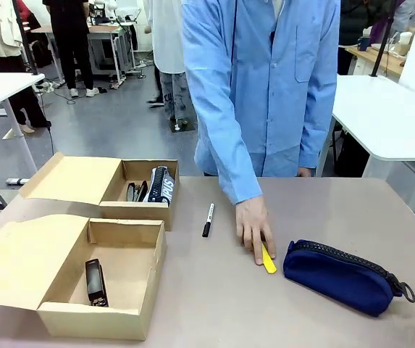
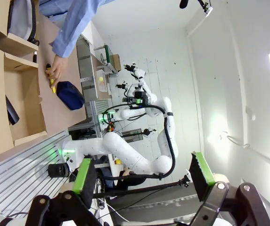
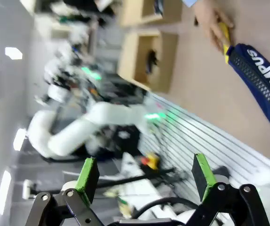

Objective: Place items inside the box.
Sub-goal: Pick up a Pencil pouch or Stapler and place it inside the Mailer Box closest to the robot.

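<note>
Your near box sits open at 8 o'clock on the table. The navy pouch lies at 4 o'clock, long axis 10-to-4, and at 2 o'clock from your right gripper, which I judge the nearer arm. Right gripper and left gripper both have jaws apart, empty. A person's hand covers the yellow knife.

the person's hand covers the yellow utility knife, navy pouch just beside; bare table lies open between pouch and near box.
</note>
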Controlling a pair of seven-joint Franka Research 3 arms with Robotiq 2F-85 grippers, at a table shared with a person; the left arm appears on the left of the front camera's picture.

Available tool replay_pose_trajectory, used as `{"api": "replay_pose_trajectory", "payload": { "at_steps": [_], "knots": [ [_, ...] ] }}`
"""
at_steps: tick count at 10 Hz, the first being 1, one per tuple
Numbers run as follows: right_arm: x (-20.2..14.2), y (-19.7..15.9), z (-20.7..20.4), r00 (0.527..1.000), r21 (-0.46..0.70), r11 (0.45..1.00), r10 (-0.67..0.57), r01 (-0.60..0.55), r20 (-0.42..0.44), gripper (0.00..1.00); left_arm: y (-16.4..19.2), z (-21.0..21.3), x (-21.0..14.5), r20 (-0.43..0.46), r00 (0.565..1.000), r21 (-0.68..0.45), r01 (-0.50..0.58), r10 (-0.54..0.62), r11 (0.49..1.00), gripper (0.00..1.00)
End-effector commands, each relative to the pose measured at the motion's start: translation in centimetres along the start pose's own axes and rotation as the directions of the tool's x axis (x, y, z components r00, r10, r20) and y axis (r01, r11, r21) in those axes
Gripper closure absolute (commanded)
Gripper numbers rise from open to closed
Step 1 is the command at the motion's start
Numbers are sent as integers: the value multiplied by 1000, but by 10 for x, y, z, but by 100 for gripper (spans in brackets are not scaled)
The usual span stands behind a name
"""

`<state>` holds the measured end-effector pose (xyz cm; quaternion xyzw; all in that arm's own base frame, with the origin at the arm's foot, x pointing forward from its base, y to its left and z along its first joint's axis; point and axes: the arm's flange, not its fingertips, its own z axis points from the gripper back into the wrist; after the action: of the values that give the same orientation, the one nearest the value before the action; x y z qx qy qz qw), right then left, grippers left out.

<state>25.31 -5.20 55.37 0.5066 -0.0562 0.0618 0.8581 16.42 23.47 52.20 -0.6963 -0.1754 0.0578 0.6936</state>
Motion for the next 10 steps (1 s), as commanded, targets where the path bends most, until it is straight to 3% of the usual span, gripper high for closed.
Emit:
{"api": "replay_pose_trajectory", "payload": {
  "at_steps": [1,2,4,6,7,10],
  "knots": [
    [34,-17,-6,998,-146,988,37,-45,-53,0,-3,0,0,4,1000,-13,19,-19,1000,0],
    [31,-23,6,999,-132,991,33,-38,-34,0,-3,0,0,4,1000,-13,19,-19,1000,0],
    [-10,-47,66,990,1,998,56,-57,133,0,-3,0,0,4,1000,-13,19,-19,1000,0],
    [-45,-53,83,947,-57,995,91,-77,307,0,-3,0,0,4,1000,-13,19,-19,1000,0],
    [-44,-57,79,933,-112,993,68,-29,354,0,-3,0,0,4,1000,-13,19,-19,1000,0],
    [-9,-54,56,951,-223,975,55,15,306,0,-3,0,0,4,1000,-13,19,-19,1000,0]
  ]
}}
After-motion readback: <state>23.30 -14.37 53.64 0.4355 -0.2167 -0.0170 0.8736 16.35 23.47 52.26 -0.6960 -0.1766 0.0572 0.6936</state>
